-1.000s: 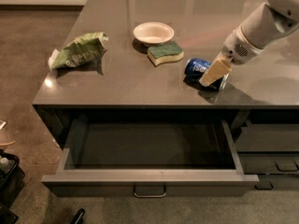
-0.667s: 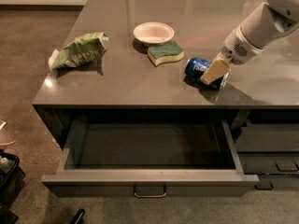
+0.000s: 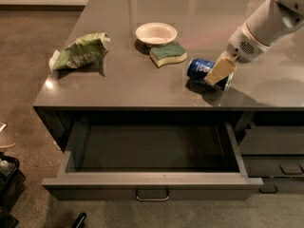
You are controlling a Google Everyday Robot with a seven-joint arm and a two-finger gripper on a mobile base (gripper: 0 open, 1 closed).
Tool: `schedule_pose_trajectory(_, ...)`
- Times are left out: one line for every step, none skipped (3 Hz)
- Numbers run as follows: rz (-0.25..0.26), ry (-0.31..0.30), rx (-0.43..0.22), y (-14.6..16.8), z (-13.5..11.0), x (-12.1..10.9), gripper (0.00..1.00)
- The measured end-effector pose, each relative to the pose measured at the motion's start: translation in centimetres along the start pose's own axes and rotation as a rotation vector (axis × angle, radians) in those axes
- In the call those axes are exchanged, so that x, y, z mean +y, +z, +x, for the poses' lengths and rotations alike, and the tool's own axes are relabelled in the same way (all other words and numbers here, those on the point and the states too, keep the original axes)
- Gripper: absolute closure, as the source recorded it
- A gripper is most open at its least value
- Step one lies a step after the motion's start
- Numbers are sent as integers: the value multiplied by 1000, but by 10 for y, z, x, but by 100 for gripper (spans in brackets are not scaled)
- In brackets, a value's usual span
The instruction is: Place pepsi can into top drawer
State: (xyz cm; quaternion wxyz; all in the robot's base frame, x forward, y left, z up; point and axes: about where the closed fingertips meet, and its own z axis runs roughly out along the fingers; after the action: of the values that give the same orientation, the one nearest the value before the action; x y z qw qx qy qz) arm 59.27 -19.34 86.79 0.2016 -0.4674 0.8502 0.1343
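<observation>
Everything else is in the same spot as a moment ago, but the gripper has just closed and moved slightly. It is low over the right side of the counter (image 3: pixel 142 87), at the end of the white arm (image 3: pixel 266 25) that comes in from the top right corner. The gripper's tan tip lies across the right end of the pepsi can (image 3: pixel 202 69). The gripper is squeezing the can, not just loose beside it. The blue can lies on its side on the counter, near the front edge, and its dark shadow sits right under it, so I think it is not lifted yet. The gripper is down there because it has to take hold of the can before it can carry it anywhere. Just below, the top drawer (image 3: pixel 152 180) is pulled all the way out, with its little metal handle (image 3: pixel 152 195) at the front. It is open so the can has a place to go, and I see nothing inside it. Left of the can there is a green and yellow sponge (image 3: pixel 168 53), and behind that a small white bowl (image 3: pixel 156 33). A crumpled green bag (image 3: pixel 78 51) sits far to the left, well away from the can. None of them is in the way.
</observation>
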Motion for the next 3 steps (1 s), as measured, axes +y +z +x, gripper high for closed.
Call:
schedule_pose_trajectory(5,26,33,-23,17,13,100)
schedule_pose_trajectory(20,141,28,-59,52,53,100)
schedule_pose_trajectory(24,250,24,-80,86,88,100)
